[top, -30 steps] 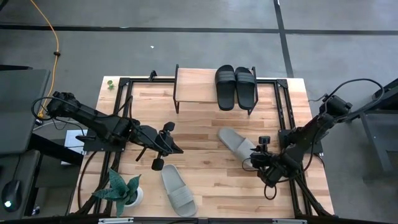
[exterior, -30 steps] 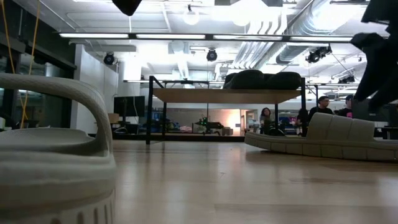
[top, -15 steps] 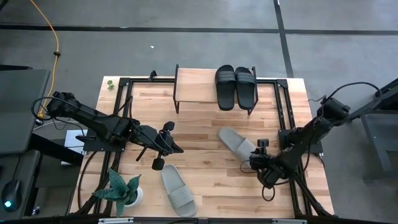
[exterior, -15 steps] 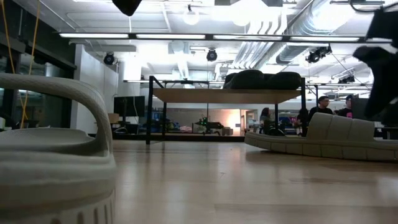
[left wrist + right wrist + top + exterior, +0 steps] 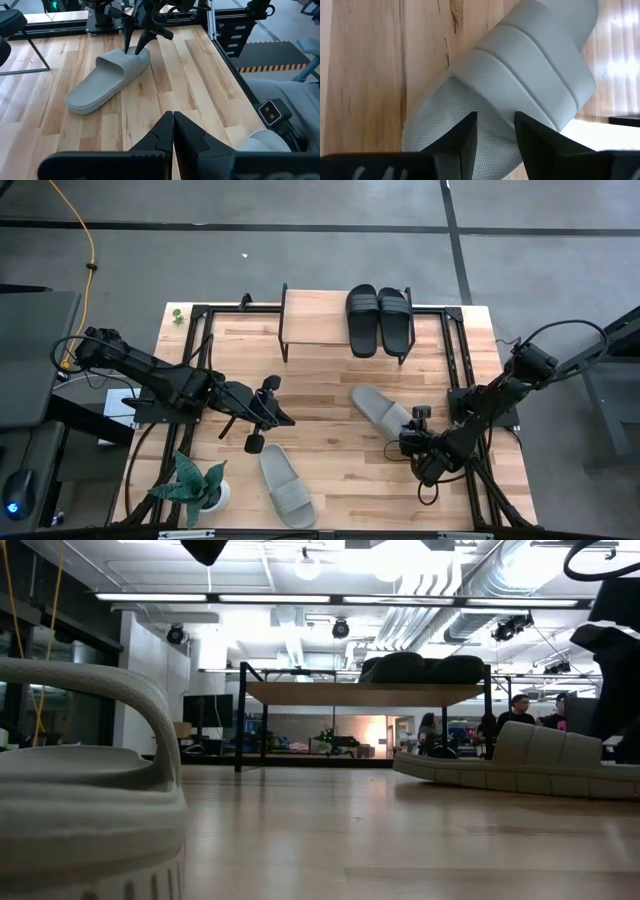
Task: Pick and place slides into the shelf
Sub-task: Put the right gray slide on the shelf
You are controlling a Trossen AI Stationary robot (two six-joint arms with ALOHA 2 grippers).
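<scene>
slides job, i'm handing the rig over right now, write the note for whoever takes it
Right gripper: fingers open, poised at the front end of the grey slide at mid-table, not gripping it.
Left gripper: fingers shut, empty, waiting over the table's left half.
Done: black pair sits on the shelf, right end.
Left: both grey slides. One is under the right gripper; the other lies at the near edge, beside the potted plant. The shelf's left part is bare.

Shelf (image 5: 315,317) left half free; black slides (image 5: 379,319) right.
</scene>
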